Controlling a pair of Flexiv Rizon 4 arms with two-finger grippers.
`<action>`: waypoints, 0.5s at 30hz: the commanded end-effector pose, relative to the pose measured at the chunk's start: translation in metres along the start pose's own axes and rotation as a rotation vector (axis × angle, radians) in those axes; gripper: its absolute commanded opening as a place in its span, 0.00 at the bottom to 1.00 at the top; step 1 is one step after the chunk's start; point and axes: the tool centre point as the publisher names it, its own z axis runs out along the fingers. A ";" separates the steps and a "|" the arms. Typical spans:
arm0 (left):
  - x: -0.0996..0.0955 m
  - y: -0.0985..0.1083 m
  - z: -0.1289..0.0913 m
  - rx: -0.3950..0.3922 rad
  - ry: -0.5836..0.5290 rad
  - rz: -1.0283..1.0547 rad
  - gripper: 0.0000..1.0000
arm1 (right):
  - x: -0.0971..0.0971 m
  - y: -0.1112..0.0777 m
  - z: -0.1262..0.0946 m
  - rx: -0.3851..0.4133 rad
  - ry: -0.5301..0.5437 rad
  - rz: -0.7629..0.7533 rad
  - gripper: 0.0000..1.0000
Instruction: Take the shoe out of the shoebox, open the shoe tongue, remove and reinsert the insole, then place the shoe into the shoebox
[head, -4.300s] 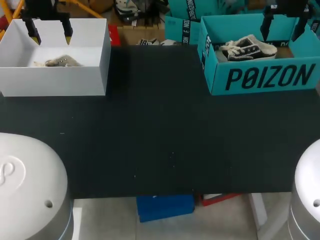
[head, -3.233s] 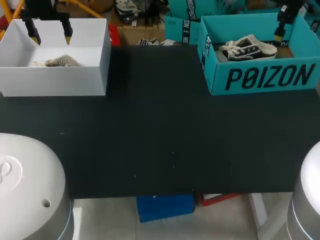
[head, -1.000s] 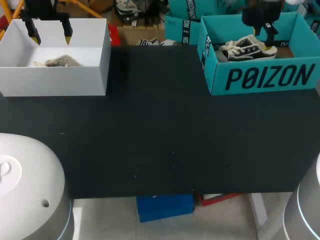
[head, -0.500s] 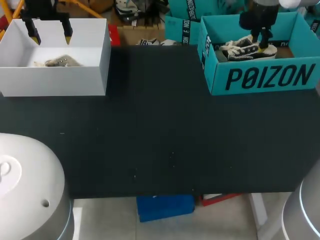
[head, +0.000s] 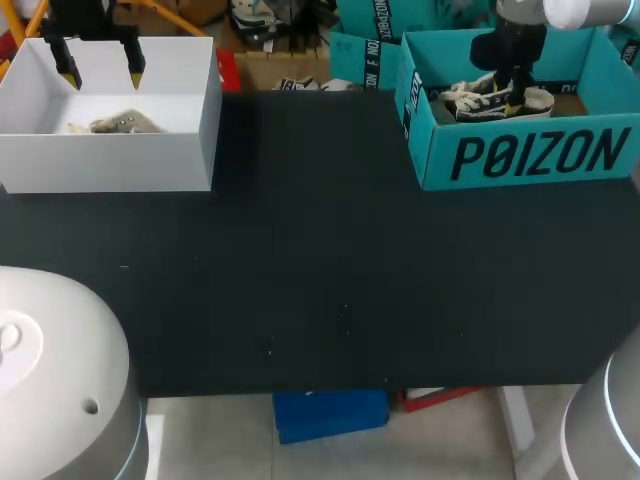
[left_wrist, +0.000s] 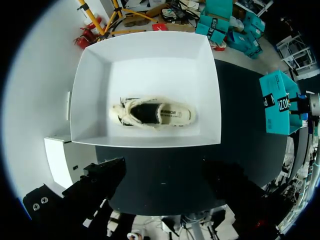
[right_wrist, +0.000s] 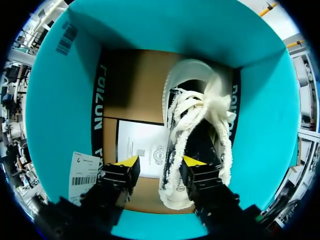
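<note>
A black-and-white sneaker (head: 470, 100) lies in the teal shoebox (head: 520, 155) at the table's back right. My right gripper (head: 511, 93) reaches down into that box over the shoe. In the right wrist view its fingers (right_wrist: 160, 162) straddle the laced side of the sneaker (right_wrist: 200, 115). One tip is inside the shoe's mouth. The other stands over the box floor with a gap to the shoe, so the gripper is open. My left gripper (head: 100, 72) hangs open above a white box (head: 110, 160) at the back left. That box holds a beige shoe (head: 115, 124) (left_wrist: 152, 112).
A white paper sheet (right_wrist: 142, 147) lies on the cardboard floor of the teal box beside the sneaker, with the teal walls (right_wrist: 65, 100) close around my right gripper. The black tabletop (head: 320, 250) stretches between the two boxes. My arms' white bases (head: 50, 370) fill the front corners.
My right arm has swung from the teal box's far right corner to over the sneaker and dropped onto it, its fingers narrowing around the shoe's side. The left arm has stayed still.
</note>
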 end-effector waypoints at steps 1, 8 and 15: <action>0.000 0.000 0.000 -0.001 -0.002 -0.001 1.00 | -0.010 -0.001 0.017 -0.007 0.010 0.006 0.47; 0.000 0.000 0.000 -0.001 -0.002 -0.001 1.00 | -0.012 0.001 0.038 -0.021 0.015 0.007 0.47; 0.000 0.000 0.000 -0.001 -0.002 -0.001 1.00 | -0.013 -0.001 0.049 -0.032 0.016 0.014 0.46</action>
